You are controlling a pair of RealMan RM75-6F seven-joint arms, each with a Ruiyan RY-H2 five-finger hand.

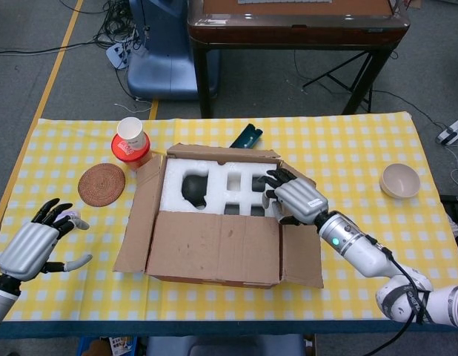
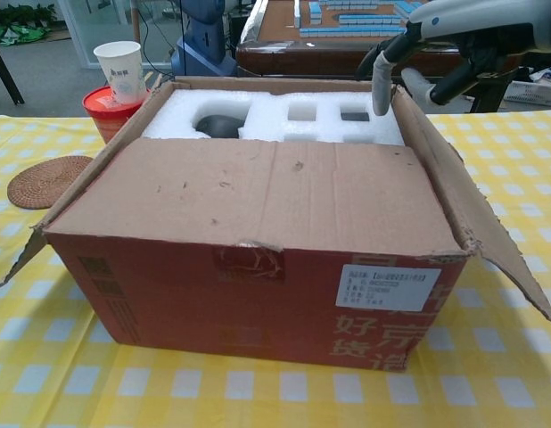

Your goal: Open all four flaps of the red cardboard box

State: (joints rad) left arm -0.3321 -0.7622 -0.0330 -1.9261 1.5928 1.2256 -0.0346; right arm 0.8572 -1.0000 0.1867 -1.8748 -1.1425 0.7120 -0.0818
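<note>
— Hooking that near flap point(image 1: 214, 247) is the step in hand, I'd say; it lies flat over the front half of the red cardboard box point(image 2: 258, 294), below and to the left of the right hand point(image 1: 294, 199).

— Where's that hand exactly?

— Over the box's right edge, fingers point(image 2: 381, 85) curled downward above the white foam insert point(image 1: 218, 189), holding nothing that I can see. The right flap point(image 1: 301, 252) splays outward just under its wrist, and the left flap point(image 1: 136, 222) leans out on the far side of the box from it.

— And the other hand?

— The left hand point(image 1: 32, 245) hovers over the yellow checked tablecloth point(image 1: 347, 148), well apart from the box, fingers spread, empty.

— So how to do it well?

— Slip the fingertips under the flap's free edge, where it meets the foam, then lift and swing it toward the robot. Keep the pull gentle; a light box may slide, so the left hand could steady the side wall.

— Hazards?

— The paper cup point(image 1: 131, 133) on the red tub point(image 1: 130, 151) stands beyond the left flap; keep clear.
</note>
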